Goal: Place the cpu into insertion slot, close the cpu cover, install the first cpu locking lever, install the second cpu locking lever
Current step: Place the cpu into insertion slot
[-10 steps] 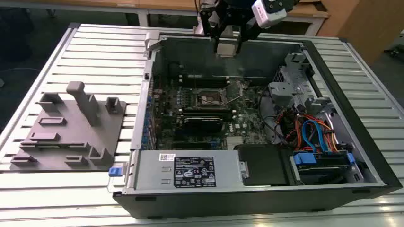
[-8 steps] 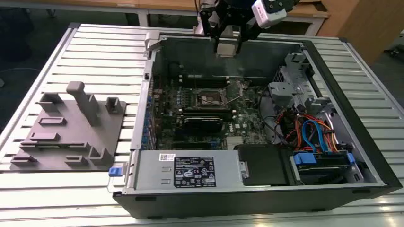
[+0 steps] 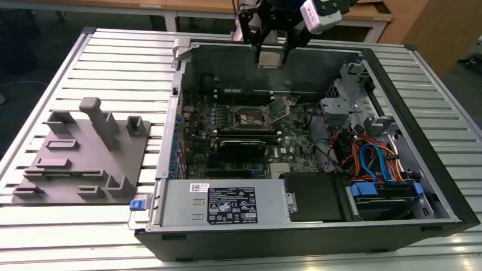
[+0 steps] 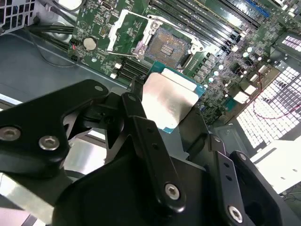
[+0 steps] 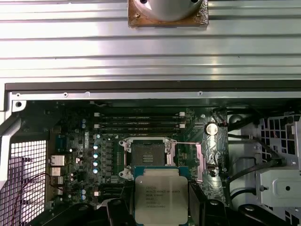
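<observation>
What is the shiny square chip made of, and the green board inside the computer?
The cpu top looks like dull silvery metal, with soft smeared glare; its thin rim looks teal-green, probably circuit board. The motherboard looks like green-coated circuit board, probably fibreglass, dotted with shiny solder.

Source: overhead, bright and even across all 3 views.
Glare: pale streaks along the slats of the table [image 3: 113,56], brightest in the first wrist view; washed-out white patch on the cpu [image 4: 169,101] in the second wrist view, milder sheen in the first wrist view.
Shadow: dim inside the computer case [image 3: 226,73] below its far wall; soft and faint beside the grey fixture [image 3: 83,152] at the table's edge on the exterior view's left.
</observation>
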You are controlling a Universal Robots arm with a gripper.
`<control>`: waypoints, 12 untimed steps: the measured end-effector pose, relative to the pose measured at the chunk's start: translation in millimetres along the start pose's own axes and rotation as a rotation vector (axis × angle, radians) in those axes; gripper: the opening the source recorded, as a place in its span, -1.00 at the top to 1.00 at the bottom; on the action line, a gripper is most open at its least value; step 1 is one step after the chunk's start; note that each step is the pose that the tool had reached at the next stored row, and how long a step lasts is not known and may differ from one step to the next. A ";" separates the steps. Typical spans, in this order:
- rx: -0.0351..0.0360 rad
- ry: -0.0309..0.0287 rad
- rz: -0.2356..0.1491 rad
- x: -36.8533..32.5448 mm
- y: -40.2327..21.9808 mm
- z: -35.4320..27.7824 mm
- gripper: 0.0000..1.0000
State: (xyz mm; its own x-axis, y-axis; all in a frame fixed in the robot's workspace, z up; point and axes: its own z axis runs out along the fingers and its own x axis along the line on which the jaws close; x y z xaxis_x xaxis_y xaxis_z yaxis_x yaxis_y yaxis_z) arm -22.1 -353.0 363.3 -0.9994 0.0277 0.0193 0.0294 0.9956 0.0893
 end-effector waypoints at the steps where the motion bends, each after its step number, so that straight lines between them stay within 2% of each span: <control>1: -0.0001 -0.0003 0.003 0.0 0.0 0.0 -0.09; 4: -0.0004 -0.0019 0.021 0.0 0.0 0.1 -0.09; 8: -0.0015 -0.0074 0.083 0.0 0.0 0.4 -0.09; 12: -0.0017 -0.0080 0.090 0.1 -0.1 0.5 -0.09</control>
State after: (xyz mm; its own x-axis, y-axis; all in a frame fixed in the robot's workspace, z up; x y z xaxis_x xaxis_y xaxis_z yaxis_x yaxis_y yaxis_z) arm -22.3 -353.0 362.8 -0.9929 0.1174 0.0193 0.1187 0.9889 0.0893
